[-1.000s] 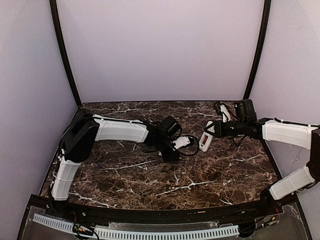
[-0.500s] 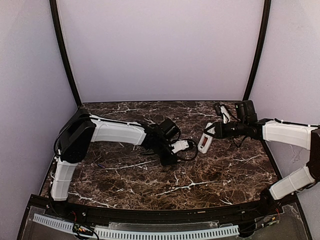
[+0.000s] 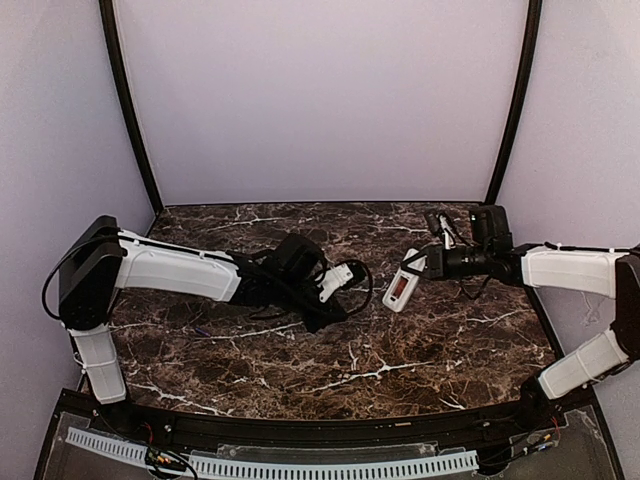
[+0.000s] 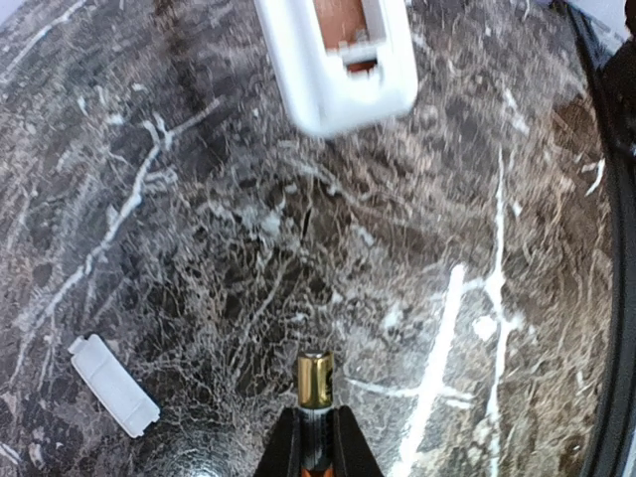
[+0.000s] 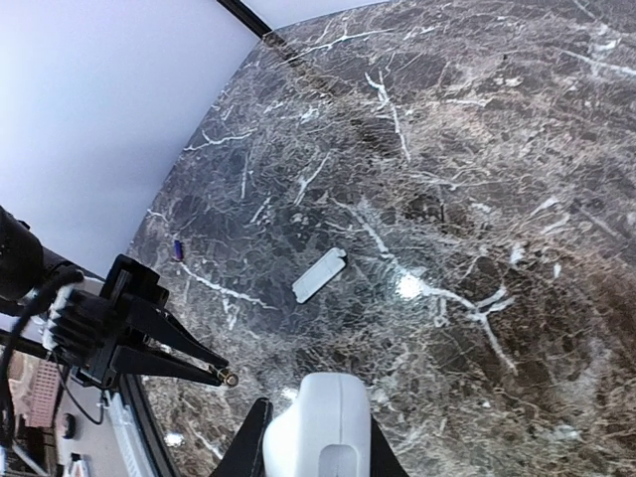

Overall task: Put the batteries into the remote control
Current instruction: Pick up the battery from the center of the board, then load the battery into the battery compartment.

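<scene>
My right gripper (image 3: pixel 412 268) is shut on one end of the white remote control (image 3: pixel 398 290) and holds it tilted above the marble table, with the open compartment showing. In the right wrist view the remote (image 5: pixel 318 432) sits between the fingers of the right gripper (image 5: pixel 316 449). My left gripper (image 4: pixel 316 442) is shut on a gold-tipped battery (image 4: pixel 316 383), which points toward the remote (image 4: pixel 338 55) with a gap between them. The left gripper also shows in the top view (image 3: pixel 333 312) and the right wrist view (image 5: pixel 224 376).
The loose white cover piece (image 4: pixel 112 386) lies flat on the table left of the battery; it also shows in the right wrist view (image 5: pixel 318 274). A small blue-purple object (image 5: pixel 178 248) lies farther left. The black table edge (image 4: pixel 616 298) runs along the right.
The left arm has swung its shoulder to the left and drawn its gripper with the battery back from the remote. The right gripper has shifted the remote slightly left and down.
</scene>
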Controlling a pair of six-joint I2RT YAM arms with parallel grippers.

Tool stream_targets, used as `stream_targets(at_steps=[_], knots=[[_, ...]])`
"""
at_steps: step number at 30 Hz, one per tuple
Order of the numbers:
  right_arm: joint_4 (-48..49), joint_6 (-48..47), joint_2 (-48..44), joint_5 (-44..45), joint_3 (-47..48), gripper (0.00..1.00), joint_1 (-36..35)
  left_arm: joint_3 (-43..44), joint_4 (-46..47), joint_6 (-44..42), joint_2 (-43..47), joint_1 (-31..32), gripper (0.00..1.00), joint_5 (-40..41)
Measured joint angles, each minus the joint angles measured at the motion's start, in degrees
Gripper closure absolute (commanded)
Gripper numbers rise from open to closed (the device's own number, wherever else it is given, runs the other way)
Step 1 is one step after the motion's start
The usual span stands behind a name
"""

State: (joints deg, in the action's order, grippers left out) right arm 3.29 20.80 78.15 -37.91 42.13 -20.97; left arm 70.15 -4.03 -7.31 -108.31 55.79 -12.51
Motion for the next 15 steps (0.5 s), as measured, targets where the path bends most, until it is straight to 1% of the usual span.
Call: stream_targets(at_steps=[4,8,11,15], knots=[[4.15,6.54,2.34,-3.26,-1.46,1.0,0.02,-1.42,4.94,6.64,4.31,0.0,0.99,0.46],[7.19,12.55,4.28,-5.49,-2.84,1.0,-0.04,-1.42,7.48,12.55,5.46,0.15,1.0,1.86],[9.03,15.98,5.18,-6.1,-3.34,1.0,-0.63,-1.33,6.84,16.2,5.46,0.5,1.0,3.19],[11.47,20.17,6.82,-6.14,-3.63,1.0,-1.92,1.77,3.39,19.98,4.66,1.2,1.0,4.31]])
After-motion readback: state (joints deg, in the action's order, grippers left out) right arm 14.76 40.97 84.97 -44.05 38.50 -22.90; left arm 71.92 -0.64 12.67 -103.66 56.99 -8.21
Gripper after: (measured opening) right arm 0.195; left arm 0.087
